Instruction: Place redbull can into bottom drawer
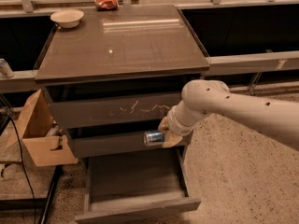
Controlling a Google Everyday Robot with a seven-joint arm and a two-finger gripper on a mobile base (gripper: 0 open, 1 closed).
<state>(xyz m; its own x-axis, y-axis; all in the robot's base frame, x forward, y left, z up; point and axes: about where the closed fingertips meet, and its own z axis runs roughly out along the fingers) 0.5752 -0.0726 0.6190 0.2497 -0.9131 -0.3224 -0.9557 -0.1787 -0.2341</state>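
My gripper (163,135) is shut on the redbull can (153,137), a small silver and blue can held sideways. It hangs in front of the middle grey drawer (112,144), above the back right part of the open bottom drawer (135,208). The bottom drawer is pulled out and its tray looks empty. My white arm (233,108) reaches in from the right.
The scratched top drawer (112,110) sits under the grey cabinet top (121,41). A white bowl (67,17) and a red-orange snack bag (106,2) lie at the back. An open cardboard box (39,134) stands at the left. Speckled floor lies to the right.
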